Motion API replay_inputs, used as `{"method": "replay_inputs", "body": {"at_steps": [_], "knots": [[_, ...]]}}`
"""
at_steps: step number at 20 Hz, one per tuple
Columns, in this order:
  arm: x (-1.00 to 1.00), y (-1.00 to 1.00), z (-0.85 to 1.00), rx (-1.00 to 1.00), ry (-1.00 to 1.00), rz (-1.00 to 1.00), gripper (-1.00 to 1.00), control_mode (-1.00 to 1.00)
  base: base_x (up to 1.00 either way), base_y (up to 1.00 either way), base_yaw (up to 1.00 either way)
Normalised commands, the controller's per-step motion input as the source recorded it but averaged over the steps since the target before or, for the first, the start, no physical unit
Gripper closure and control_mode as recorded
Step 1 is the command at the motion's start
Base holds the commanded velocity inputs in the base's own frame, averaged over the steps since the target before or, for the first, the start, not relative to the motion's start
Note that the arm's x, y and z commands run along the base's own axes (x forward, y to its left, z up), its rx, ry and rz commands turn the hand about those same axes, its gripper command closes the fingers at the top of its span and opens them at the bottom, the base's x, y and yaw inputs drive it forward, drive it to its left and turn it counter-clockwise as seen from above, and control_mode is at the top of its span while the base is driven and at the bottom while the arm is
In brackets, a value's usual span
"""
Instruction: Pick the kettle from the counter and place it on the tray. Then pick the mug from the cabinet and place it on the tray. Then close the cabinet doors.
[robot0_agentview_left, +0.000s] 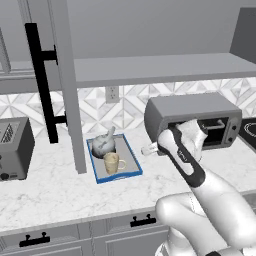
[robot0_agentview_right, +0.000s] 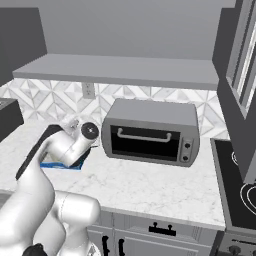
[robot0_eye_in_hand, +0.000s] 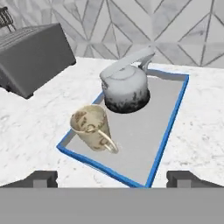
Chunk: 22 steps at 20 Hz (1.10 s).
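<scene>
The tray (robot0_agentview_left: 132, 160) lies on the counter (robot0_agentview_left: 55, 187), between the toaster (robot0_agentview_left: 15, 147) on the left and the toaster oven (robot0_agentview_left: 195, 120) on the right, with its long side running away from the counter's front edge. Both the kettle (robot0_agentview_left: 104, 143) and the mug (robot0_agentview_left: 112, 162) stand on it: the kettle at the far end near the wall, the mug nearer the front, close beside the kettle but apart from it. In the hand view the kettle (robot0_eye_in_hand: 124, 87) sits upright with its arched handle rising toward the backsplash, and the mug (robot0_eye_in_hand: 90, 127) is upright too, its loop handle turned toward the camera and the bare tray (robot0_eye_in_hand: 144, 144) floor to its right. The gripper (robot0_eye_in_hand: 112, 177) hovers above and in front of the tray's near corner, its fingers (robot0_eye_in_hand: 43, 178) spread wide and holding nothing. In the left base view the arm reaches across in front of the toaster oven, the hand (robot0_agentview_left: 150, 149) pointing left toward the tray. The cabinet door (robot0_agentview_left: 65, 85) stands open, swung out over the counter just left of the tray, its black bar handle (robot0_agentview_left: 42, 82) facing left; the shelf (robot0_agentview_left: 155, 67) behind it is exposed. From the right the arm covers most of the tray (robot0_agentview_right: 55, 165), and another open door (robot0_agentview_right: 240, 90) hangs at the right edge above the stove (robot0_agentview_right: 240, 190)
</scene>
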Motion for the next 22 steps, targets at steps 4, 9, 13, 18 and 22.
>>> {"method": "replay_inputs", "body": {"at_steps": [4, 9, 13, 18, 22], "knots": [[0.0, -0.94, 0.95, 0.08, 0.5, -0.62, -1.0, -1.0, 0.0, 0.0, 0.0], [-0.07, -1.0, 0.24, 0.15, 0.21, -0.54, -1.0, -1.0, 0.0, 0.0, 0.0], [-0.02, -1.0, 0.0, 0.11, -0.02, -0.25, -1.0, -1.0, 0.0, 0.0, 0.0], [-0.37, -1.0, 0.0, 0.15, -0.19, -0.21, 1.0, -1.0, 0.0, 0.0, 0.0], [-0.26, -1.0, 0.0, 0.21, -0.14, -0.17, 1.0, -1.0, 0.0, 0.0, 0.0]]}}
